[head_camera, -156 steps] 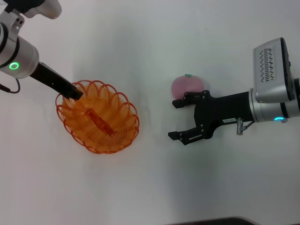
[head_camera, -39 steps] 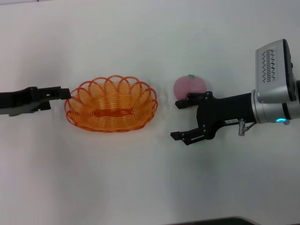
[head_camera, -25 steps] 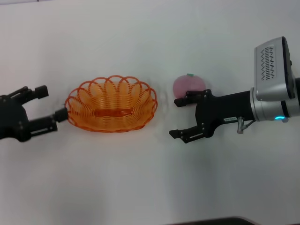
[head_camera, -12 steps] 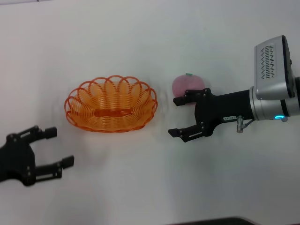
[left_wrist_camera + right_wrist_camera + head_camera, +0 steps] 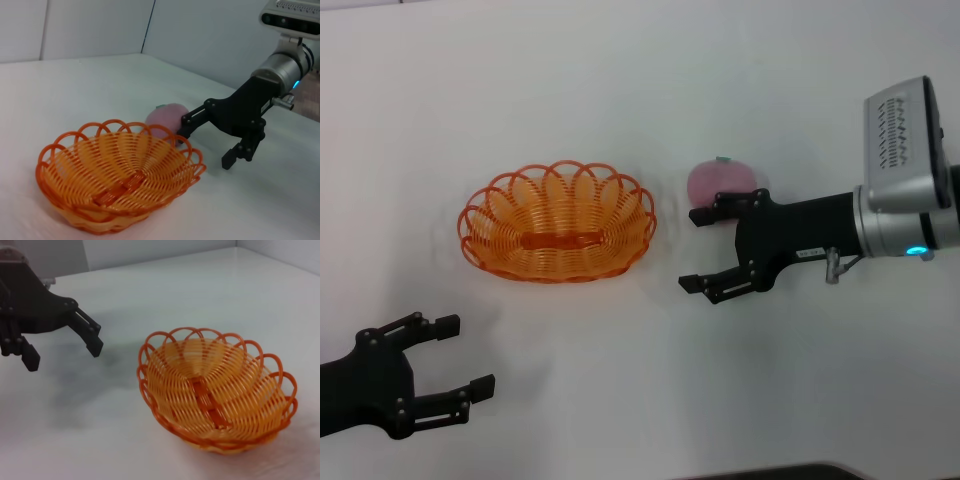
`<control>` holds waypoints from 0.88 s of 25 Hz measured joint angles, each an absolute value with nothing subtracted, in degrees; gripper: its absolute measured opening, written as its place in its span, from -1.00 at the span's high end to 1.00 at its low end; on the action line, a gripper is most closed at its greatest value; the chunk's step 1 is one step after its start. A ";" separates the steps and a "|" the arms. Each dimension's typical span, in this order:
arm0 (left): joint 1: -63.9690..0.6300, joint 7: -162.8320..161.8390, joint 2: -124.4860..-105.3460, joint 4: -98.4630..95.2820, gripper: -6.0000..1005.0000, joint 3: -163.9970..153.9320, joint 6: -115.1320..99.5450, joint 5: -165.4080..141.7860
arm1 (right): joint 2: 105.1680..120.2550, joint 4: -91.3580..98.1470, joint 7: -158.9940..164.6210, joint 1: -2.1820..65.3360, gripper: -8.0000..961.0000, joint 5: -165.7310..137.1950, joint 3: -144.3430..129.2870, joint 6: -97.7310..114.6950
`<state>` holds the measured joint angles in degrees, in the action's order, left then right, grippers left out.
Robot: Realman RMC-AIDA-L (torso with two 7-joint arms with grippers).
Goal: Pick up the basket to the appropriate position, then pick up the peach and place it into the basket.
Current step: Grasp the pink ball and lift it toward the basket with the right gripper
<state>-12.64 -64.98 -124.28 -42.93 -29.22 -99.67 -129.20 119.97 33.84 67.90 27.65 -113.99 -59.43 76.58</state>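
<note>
The orange wire basket [image 5: 605,232] stands empty on the white table, left of centre, long side across. The pink peach [image 5: 720,181] lies to its right, apart from it. My right gripper [image 5: 695,250] is open beside the peach, its far finger touching or just in front of the peach, its near finger over bare table. My left gripper [image 5: 465,355] is open and empty at the near left, well clear of the basket. The left wrist view shows the basket [image 5: 75,165], the peach [image 5: 166,116] and the right gripper [image 5: 204,148]. The right wrist view shows the basket [image 5: 165,390] and the left gripper [image 5: 63,354].
The white table [image 5: 620,80] holds nothing else in view. A dark edge [image 5: 770,472] runs along the near side.
My left gripper has let go of the basket and drawn back to the near left. The basket now lies turned and farther right than at first. The right gripper has barely moved.
</note>
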 joint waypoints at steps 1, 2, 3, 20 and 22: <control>-12.69 -65.00 -124.28 -42.93 -0.77 -29.21 -99.75 -129.21 | 119.87 34.27 68.34 27.59 -0.95 -113.73 -59.40 77.04; -12.73 -65.04 -124.27 -42.93 -0.77 -29.19 -99.75 -129.21 | 119.77 34.92 69.32 27.52 -0.95 -113.44 -59.36 77.75; -12.77 -65.07 -124.27 -42.92 -0.77 -29.15 -99.72 -129.22 | 119.64 36.14 71.54 27.47 -0.95 -113.12 -59.30 78.61; -12.73 -66.58 -124.12 -43.25 -0.78 -29.09 -100.04 -129.30 | 119.44 56.09 118.70 39.80 -0.95 -138.23 -54.70 92.20; -12.76 -66.75 -124.10 -43.30 -0.78 -29.18 -100.05 -129.29 | 119.84 57.19 120.78 42.42 -0.95 -144.36 -54.62 93.22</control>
